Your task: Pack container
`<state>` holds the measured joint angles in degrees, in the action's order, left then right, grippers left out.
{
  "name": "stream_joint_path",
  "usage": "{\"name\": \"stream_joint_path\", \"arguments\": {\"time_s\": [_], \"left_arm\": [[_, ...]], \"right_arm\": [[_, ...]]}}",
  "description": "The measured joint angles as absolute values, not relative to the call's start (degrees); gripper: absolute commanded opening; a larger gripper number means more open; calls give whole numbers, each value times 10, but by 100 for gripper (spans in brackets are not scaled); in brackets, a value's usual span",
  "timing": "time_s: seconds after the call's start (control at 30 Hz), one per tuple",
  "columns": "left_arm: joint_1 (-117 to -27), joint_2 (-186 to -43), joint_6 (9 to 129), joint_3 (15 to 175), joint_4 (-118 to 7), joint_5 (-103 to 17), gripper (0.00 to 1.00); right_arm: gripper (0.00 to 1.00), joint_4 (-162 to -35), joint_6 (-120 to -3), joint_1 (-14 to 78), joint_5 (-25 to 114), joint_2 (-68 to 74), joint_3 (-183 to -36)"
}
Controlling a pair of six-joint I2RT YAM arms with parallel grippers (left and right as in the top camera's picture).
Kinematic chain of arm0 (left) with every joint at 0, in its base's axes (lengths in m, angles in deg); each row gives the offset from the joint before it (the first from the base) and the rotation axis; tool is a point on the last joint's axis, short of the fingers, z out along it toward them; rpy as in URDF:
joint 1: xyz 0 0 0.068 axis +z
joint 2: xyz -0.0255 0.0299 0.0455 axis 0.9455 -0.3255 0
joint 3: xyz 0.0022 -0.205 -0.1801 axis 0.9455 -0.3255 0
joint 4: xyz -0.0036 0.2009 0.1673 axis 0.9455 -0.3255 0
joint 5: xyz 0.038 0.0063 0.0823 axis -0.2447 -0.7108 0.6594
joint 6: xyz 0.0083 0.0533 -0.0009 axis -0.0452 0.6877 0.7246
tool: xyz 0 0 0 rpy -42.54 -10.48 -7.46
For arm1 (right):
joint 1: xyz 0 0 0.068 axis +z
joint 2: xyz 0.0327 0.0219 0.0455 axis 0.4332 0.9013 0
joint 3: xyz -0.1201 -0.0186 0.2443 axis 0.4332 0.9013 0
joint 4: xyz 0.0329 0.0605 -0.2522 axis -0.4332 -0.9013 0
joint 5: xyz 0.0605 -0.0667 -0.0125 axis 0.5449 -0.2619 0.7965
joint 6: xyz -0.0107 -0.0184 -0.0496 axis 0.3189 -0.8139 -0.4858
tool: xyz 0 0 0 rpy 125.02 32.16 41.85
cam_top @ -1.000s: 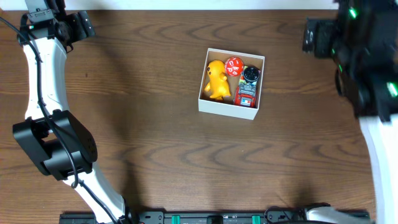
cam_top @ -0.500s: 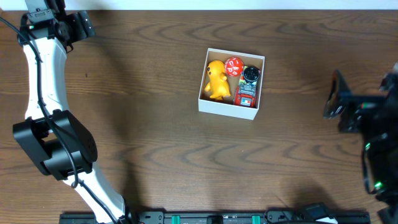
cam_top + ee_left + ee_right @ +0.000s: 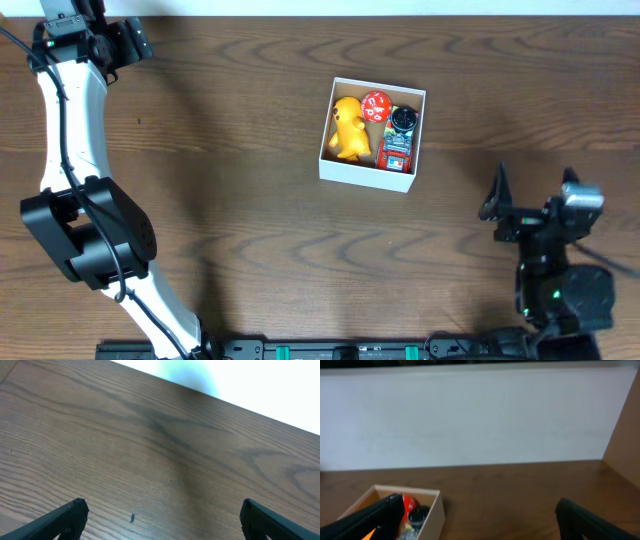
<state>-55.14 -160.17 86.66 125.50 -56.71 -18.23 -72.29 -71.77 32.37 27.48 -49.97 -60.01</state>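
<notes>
While the left gripper (image 3: 161,510) at upper left and right gripper (image 3: 479,506) at lower right were both open and empty, a careless swing could've knocked the container (image 3: 365,176) at center frame.

One container (image 3: 365,174). It holds three items: one yellow figure (image 3: 348,128), one red spotted ball (image 3: 376,106), and one red labelled container with a black round lid.
</notes>
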Motion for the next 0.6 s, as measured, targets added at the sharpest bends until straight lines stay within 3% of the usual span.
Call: {"name": "stream_joint_path", "arguments": {"time_s": [0.6], "left_arm": [[-551, -1602, 867, 1255, -567, -182, 98]], "right_arm": [[99, -538, -717, 318, 318, -609, -376]]}}
